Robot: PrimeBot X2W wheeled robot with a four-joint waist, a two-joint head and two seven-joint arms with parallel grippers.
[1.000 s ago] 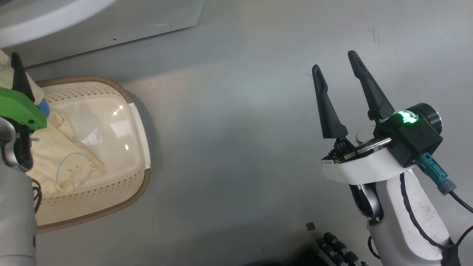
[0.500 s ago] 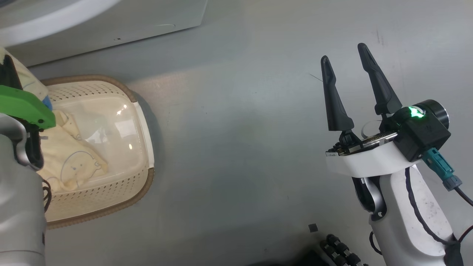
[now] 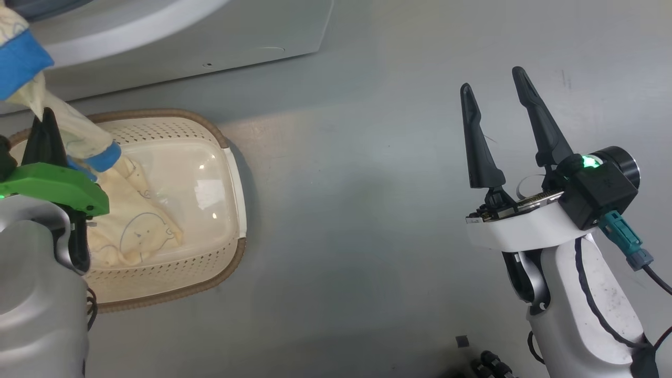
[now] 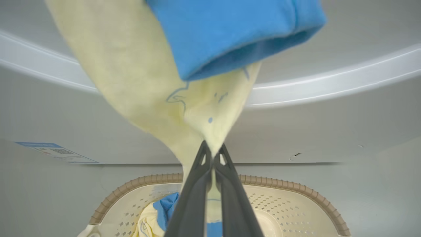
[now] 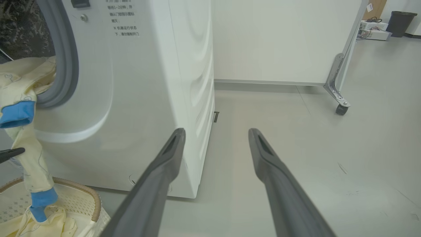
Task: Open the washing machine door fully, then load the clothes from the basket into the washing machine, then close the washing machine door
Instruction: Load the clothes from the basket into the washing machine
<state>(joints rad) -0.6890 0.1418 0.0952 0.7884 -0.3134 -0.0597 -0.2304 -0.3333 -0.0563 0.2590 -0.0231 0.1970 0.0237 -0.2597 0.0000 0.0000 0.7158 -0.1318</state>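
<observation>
My left gripper (image 4: pixel 212 148) is shut on one of the clothes (image 4: pixel 141 85), a pale yellow garment with blue cuffs. It hangs stretched in front of the washing machine (image 5: pixel 148 82), and its lower cuff (image 5: pixel 41 200) reaches down to the basket (image 3: pixel 210 262). Another yellow garment (image 3: pixel 136 231) lies in the basket. In the head view the left gripper (image 3: pixel 44 131) is over the basket's left side. My right gripper (image 3: pixel 491 80) is open and empty above the bare floor, far right of the basket. The washing machine door is out of view.
The washer's grey gasket (image 5: pixel 65 65) and dark drum (image 5: pixel 19 33) are open to view. Its white front has a blue label (image 4: pixel 56 151) low down. A white panel on a caster (image 5: pixel 342 108) stands at the right. Grey floor (image 3: pixel 357 210) stretches between basket and right arm.
The left gripper has shut on a garment hanging from the washer's opening and raised it slightly. The head camera has shifted a little. The right gripper stays open in place.
</observation>
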